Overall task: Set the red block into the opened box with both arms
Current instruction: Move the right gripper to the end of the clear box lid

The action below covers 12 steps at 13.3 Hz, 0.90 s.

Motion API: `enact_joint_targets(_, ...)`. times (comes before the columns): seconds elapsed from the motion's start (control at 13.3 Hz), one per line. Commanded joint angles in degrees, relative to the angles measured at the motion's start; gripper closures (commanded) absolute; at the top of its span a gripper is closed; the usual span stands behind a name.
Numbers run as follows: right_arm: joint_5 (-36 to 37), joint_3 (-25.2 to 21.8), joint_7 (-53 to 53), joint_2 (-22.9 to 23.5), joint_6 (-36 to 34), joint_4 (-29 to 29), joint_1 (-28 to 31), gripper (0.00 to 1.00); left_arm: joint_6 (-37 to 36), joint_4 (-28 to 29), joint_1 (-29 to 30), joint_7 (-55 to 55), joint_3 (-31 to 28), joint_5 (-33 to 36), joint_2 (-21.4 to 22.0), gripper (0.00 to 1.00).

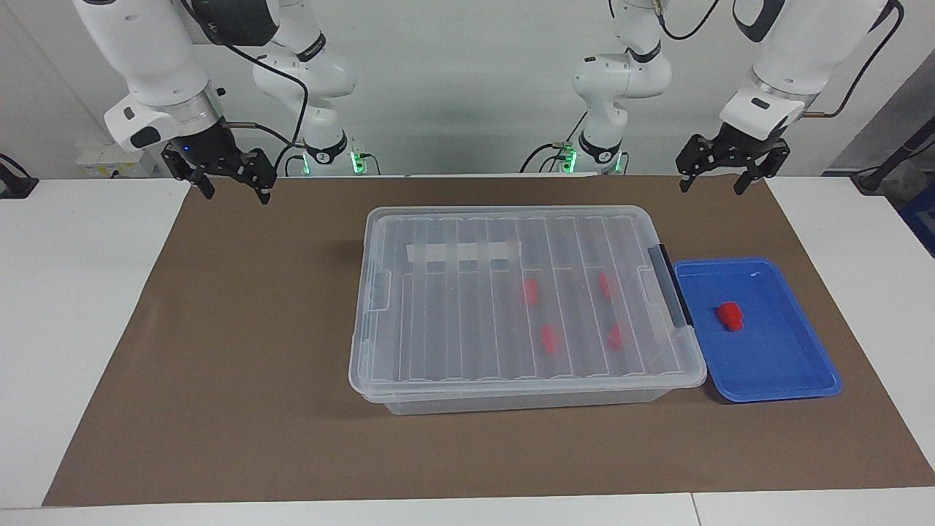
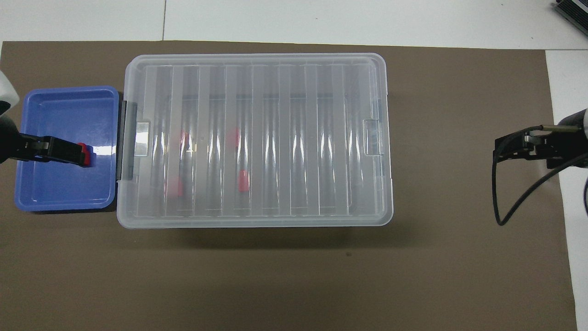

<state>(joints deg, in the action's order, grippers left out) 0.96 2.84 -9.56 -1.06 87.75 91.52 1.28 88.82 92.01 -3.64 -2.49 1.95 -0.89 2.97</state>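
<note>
One red block (image 1: 730, 315) lies loose in the shallow blue tray (image 1: 796, 365). Beside the tray stands the clear box (image 1: 438, 351), its ribbed lid lying shut on top, with several more red blocks (image 1: 531, 292) showing through it. My left gripper (image 1: 712, 186) hangs open, high in the air over the left arm's end of the mat, touching nothing. In the overhead view the left gripper (image 2: 76, 156) overlaps the tray (image 2: 64, 188) and partly covers the red block (image 2: 88, 155). My right gripper (image 1: 235, 195) hangs open and raised over the right arm's end of the mat, holding nothing.
A brown mat (image 1: 219, 380) covers the table under everything. The box's black handle bar (image 1: 668, 285) faces the tray. A white strip (image 1: 460, 252) of reflected light shows on the lid. A dark cable loops below the right gripper (image 2: 503, 151) in the overhead view.
</note>
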Motion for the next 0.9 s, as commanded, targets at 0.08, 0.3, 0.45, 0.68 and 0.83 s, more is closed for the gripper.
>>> enact_joint_targets(0.08, -0.78, 0.59, -1.34, -1.58, 1.37, 1.91, 0.92, 0.00, 1.00, 1.42, -0.05, 0.47, -0.20, -0.17, 1.25, 0.00)
enact_joint_targets(0.3, -0.78, 0.59, -0.82, -1.58, 4.78, 2.96, 0.92, 0.00, 1.00, 1.42, -0.05, 0.47, -0.20, -0.17, 1.25, 0.00)
enact_joint_targets(0.45, -0.78, 0.59, -0.90, -2.19, 6.81, 4.45, 0.65, 0.00, 1.00, 1.42, -0.05, 0.47, -0.20, -0.17, 1.25, 0.00)
enact_joint_targets(0.68, -0.78, 0.94, -1.43, -2.37, 12.34, 8.31, 0.39, 0.00, 1.00, 1.42, -0.05, 0.47, -0.20, -0.17, 1.25, 0.00)
enact_joint_targets(0.83, -0.78, 1.20, -2.30, -2.28, 15.94, 10.95, -0.48, 0.00, 1.00, 1.42, -0.05, 0.47, -0.20, -0.17, 1.16, 0.00)
